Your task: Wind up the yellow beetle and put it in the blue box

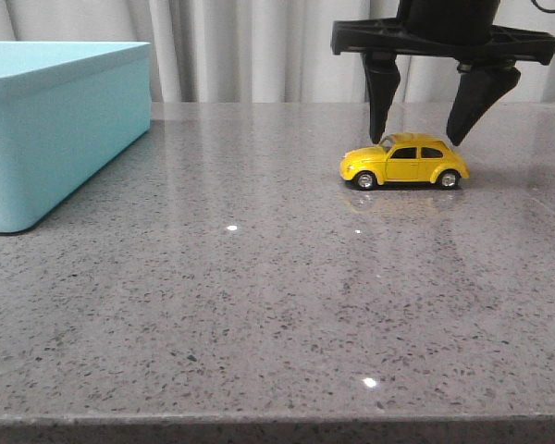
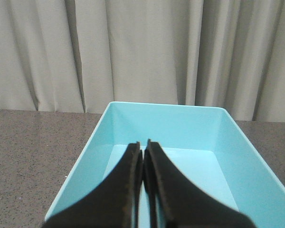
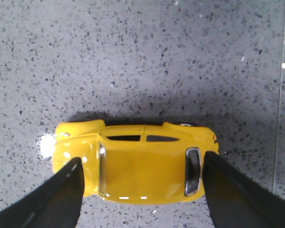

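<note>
blue box [image 1: 60, 129] at the table's [image 1: 259, 296] far left, nothing visible inside in the left wrist view. left gripper [image 2: 143, 147] poised over its interior, fingers pressed together, holding nothing. yellow beetle [image 1: 404, 160] on all wheels at the right, well apart from the box. right gripper [image 1: 424, 139] pointing straight down, spread wide, fingertips straddling bonnet and tail.

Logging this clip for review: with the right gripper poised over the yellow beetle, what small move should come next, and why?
Probably lower the right gripper a little further, then close. Its jaws stand open, one finger at the nose and one at the tail of the yellow beetle, tips only about roof height in the front view. The car sits on its wheels on the table, not yet gripped.
</note>
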Tool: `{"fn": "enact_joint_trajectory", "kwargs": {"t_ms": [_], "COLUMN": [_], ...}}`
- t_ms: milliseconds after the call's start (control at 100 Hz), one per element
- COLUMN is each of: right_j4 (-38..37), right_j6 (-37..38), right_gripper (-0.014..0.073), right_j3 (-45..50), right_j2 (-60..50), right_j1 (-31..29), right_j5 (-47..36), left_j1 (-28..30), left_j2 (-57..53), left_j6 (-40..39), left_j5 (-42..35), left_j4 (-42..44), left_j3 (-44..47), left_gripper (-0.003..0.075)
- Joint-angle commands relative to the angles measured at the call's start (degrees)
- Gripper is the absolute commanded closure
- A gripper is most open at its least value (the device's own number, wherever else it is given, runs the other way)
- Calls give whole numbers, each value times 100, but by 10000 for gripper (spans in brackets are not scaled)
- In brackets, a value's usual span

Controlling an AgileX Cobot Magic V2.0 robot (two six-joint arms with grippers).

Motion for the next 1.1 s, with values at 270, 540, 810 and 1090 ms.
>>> {"fn": "enact_joint_trajectory", "kwargs": {"t_ms": [270, 540, 810, 1090], "right_j4": [-105, -470, -648, -1029], "right_j6": [0, 0, 0, -70], "right_gripper": [64, 64, 64, 64], "right_j3": [-210, -210, -210, -210], "right_j2": [-54, -59, -59, -59], "right_j1": [-27, -27, -387, -810], "right_j5": [73, 358, 792, 1060], "left_j1": [6, 6, 6, 6], "left_j2": [81, 81, 81, 81], "left_j6": [-65, -65, -65, -65], "left_j5": [-469, -469, -469, -469], "left_j4": [-54, -54, -54, -54], "left_j3": [-181, -181, -181, -181], "left_gripper": [739, 739, 739, 739]}}
